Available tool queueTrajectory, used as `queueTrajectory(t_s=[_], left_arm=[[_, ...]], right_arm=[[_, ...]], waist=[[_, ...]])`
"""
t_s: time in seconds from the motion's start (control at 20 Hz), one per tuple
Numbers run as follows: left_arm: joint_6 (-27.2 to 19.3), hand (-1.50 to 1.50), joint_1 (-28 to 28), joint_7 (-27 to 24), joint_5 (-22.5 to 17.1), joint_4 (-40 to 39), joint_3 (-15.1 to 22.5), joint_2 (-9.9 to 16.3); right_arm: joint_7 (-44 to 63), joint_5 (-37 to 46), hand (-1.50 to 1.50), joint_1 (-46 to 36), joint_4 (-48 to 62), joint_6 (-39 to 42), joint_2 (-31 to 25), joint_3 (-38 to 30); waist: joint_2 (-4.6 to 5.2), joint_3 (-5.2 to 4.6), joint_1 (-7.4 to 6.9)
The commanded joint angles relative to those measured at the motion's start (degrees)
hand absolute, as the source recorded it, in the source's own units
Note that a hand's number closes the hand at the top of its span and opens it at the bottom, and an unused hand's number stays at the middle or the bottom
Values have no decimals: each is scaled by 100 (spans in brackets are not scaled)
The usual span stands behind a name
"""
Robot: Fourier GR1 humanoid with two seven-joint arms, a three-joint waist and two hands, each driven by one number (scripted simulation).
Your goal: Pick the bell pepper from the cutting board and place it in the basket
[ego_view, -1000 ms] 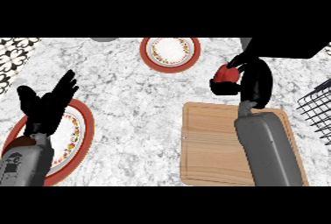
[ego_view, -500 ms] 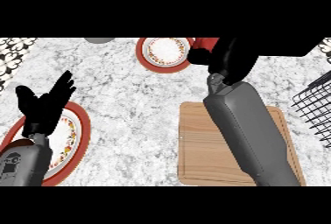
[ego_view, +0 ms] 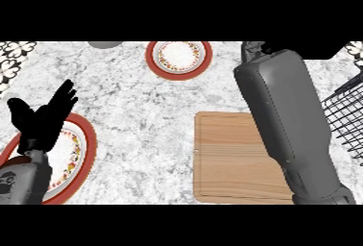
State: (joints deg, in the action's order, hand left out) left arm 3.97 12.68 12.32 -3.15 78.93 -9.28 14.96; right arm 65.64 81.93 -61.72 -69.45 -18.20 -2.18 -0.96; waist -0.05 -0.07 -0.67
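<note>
Head view: your right hand [ego_view: 252,49] is barely visible, fingers can't be told; left hand [ego_view: 44,117] rests open over the plate [ego_view: 83,150]; cutting board [ego_view: 230,158] beside the forearm.

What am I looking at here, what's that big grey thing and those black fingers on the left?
You are looking steeply down at a marble kitchen counter, as if from a humanoid robot's head. The big grey shape is its right forearm, stretched far forward; that hand is hidden at the top edge, so nothing shows of what it may hold. The black fingers belong to the left hand, resting open above a red-rimmed plate. A second plate sits near the top. The wooden cutting board shows no bell pepper on its visible part. The black wire basket stands at the right edge.
</note>
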Motion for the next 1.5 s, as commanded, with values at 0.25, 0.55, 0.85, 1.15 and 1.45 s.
queueTrajectory(t_s=[0.25, 0.55, 0.85, 1.15, 1.45], left_arm=[[-98, 0, -171, -294, 176, -228, 74, -160], [-94, 0, -21, 10, 100, -70, -29, -26], [-39, 0, 15, -22, 9, -123, -162, 16], [16, 0, -98, 197, -22, 196, -88, -29], [68, 0, -236, 329, -36, 549, -134, 58]], right_arm=[[379, 425, 150, -451, 418, 740, -978, -946], [183, 537, 150, 340, -5, 722, -1232, -1348], [-311, 103, 150, 850, -642, 968, -1471, -1713], [-720, -340, 150, 1817, -1331, 804, -1650, -1968], [-1277, -750, 150, 2780, -1407, 52, -1623, -2163]], waist=[[10, 1, 82], [-9, 8, 125], [-8, 7, 122], [-9, 8, 96], [-3, 10, 67]])
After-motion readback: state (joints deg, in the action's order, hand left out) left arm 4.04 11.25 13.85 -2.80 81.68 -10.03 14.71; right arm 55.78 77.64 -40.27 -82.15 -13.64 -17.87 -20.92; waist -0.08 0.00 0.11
